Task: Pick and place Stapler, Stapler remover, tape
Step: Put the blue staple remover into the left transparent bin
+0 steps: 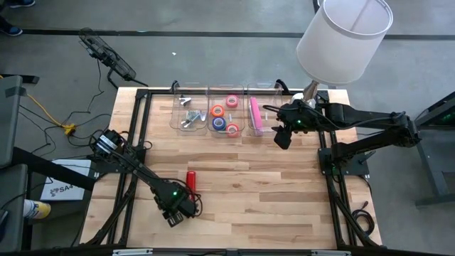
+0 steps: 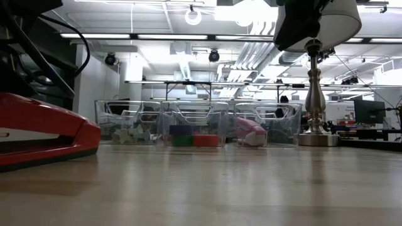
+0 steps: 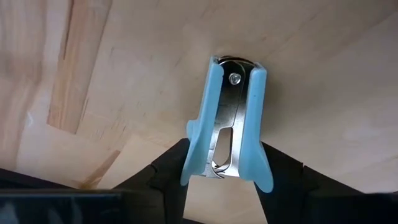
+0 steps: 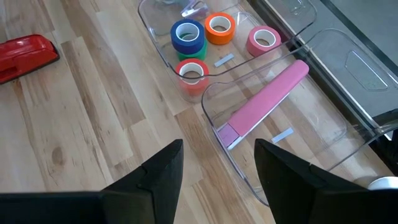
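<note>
A light-blue stapler remover (image 3: 230, 112) with silvery metal jaws lies flat on the wooden table. My left gripper (image 3: 227, 180) is shut on it near the table's front (image 1: 174, 210); in the high view the gripper hides it. A red stapler (image 1: 190, 179) lies on the table just beyond that gripper. A pink stapler (image 4: 264, 99) lies in the right clear bin (image 1: 257, 117). Rolls of coloured tape (image 4: 205, 37) lie in the middle bin (image 1: 225, 114). My right gripper (image 4: 217, 168) hangs open over the table beside the right bin (image 1: 282, 135), holding nothing. My left gripper pinches the stapler remover between its two fingers, one on each flared blue wing (image 3: 189, 155) at the wide end. The fingers come steeply from above and lie across the tool. The remover lies flat on the table, its hinge end (image 3: 235, 65) pointing away from the fingers.
A third clear bin (image 1: 188, 114) at the far left holds small silvery claws. A lamp with a white shade (image 1: 345, 35) and metal foot (image 2: 314, 94) stands at the far right corner. Bare wood spreads across the table's middle and front right.
</note>
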Robot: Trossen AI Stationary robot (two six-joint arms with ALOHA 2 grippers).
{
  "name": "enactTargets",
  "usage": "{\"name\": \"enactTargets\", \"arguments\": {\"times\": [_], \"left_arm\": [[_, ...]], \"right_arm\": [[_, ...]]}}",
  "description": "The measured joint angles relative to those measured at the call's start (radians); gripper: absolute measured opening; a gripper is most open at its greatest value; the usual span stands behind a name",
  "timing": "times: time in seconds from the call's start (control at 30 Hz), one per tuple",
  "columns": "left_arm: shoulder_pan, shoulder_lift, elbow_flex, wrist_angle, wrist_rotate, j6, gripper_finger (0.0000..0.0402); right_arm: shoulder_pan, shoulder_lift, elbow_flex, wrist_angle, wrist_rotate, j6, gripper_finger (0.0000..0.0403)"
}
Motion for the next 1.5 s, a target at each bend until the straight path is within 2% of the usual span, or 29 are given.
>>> {"name": "enactTargets", "arguments": {"times": [0.6, 1.03, 1.27, 1.5], "left_arm": [[0.000, -0.015, 0.001, -0.110, -0.020, 0.049, 0.0155], [0.005, -0.169, 0.002, -0.126, -0.084, 0.024, 0.0155], [0.082, -0.268, 0.002, -0.128, -0.183, -0.009, 0.0155], [0.220, -0.355, 0.002, -0.128, -0.288, 0.029, 0.0155]], "right_arm": [[0.000, 0.000, 0.000, 0.000, 0.000, -0.002, 0.0188], [0.000, 0.000, 0.000, 0.000, 0.004, -0.002, 0.0188], [0.000, 0.000, 0.000, 0.007, 0.013, -0.002, 0.0188], [0.000, 0.000, 0.000, 0.007, 0.016, -0.002, 0.0188]]}}
